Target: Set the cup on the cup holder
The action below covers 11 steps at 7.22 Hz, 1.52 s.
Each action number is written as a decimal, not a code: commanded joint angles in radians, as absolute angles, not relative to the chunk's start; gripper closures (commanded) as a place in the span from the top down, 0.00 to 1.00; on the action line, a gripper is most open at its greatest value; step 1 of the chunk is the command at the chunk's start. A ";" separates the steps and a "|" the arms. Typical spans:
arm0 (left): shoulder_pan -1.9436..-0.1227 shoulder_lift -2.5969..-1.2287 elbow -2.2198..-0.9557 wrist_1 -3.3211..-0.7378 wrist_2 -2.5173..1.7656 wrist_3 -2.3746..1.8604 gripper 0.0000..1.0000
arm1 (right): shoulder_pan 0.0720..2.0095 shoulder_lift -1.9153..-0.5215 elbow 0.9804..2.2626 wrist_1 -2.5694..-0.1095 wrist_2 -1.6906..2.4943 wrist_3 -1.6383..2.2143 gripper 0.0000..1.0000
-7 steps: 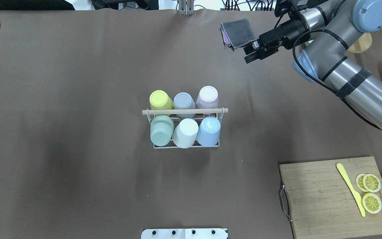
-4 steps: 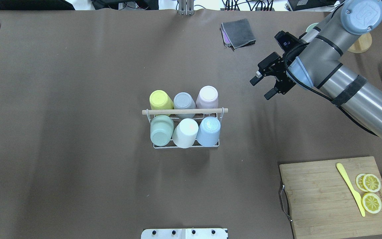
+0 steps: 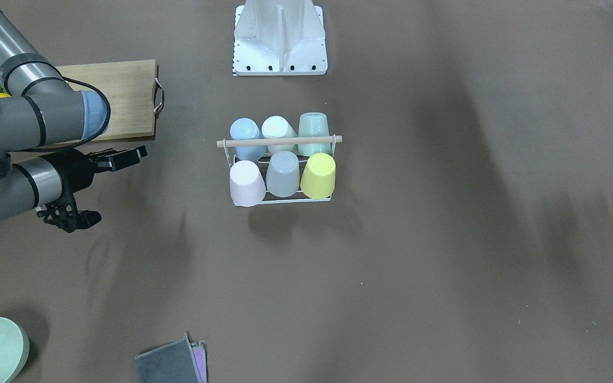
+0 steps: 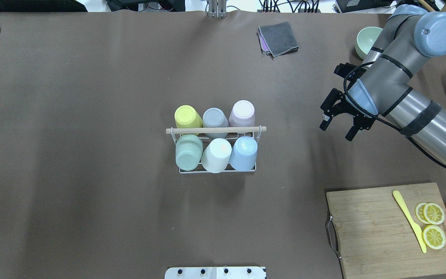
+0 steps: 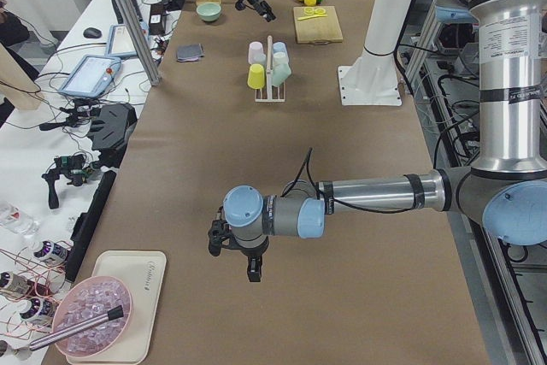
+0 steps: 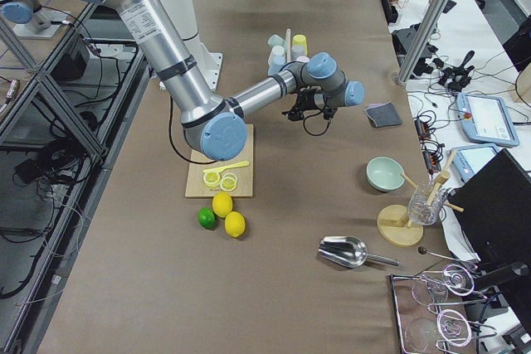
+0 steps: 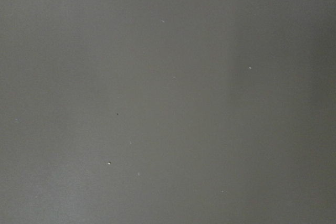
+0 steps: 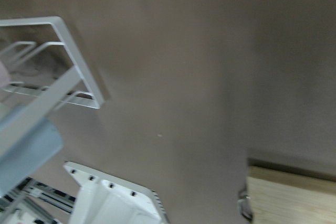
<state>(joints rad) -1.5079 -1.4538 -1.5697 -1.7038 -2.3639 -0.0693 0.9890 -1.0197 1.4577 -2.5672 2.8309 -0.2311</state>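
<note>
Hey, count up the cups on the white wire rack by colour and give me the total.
yellow cup: 1
grey cup: 1
pink cup: 1
green cup: 1
white cup: 1
blue cup: 1
Total: 6 cups, all upside down on the cup holder.

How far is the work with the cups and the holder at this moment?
Done: six cups sit upside down on the cup holder, three in each row, so every place looks filled. In hand: nothing; the right gripper hangs off to the holder's side, jaws apart and empty. Left: no loose cup shows on the table, so the job looks finished.
</note>
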 commanded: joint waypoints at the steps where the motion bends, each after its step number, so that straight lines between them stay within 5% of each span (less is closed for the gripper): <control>1: -1.509 -1.454 -1.580 -1.707 -2.378 -0.071 0.96 | 1.028 -1.065 1.483 -2.242 2.557 -0.164 0.95; 5: -1.509 -1.424 -1.589 -1.767 -2.378 -0.069 0.97 | 1.093 -1.201 1.618 -1.878 2.416 -0.040 0.97; 11: -1.509 -1.420 -1.594 -1.779 -2.379 -0.069 0.97 | 1.346 -1.397 1.620 -1.669 2.370 0.063 0.95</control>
<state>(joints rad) -1.5095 -1.4206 -1.5931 -1.7758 -2.3790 -0.0690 1.2932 -1.3572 1.6195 -1.6944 2.3706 -0.0144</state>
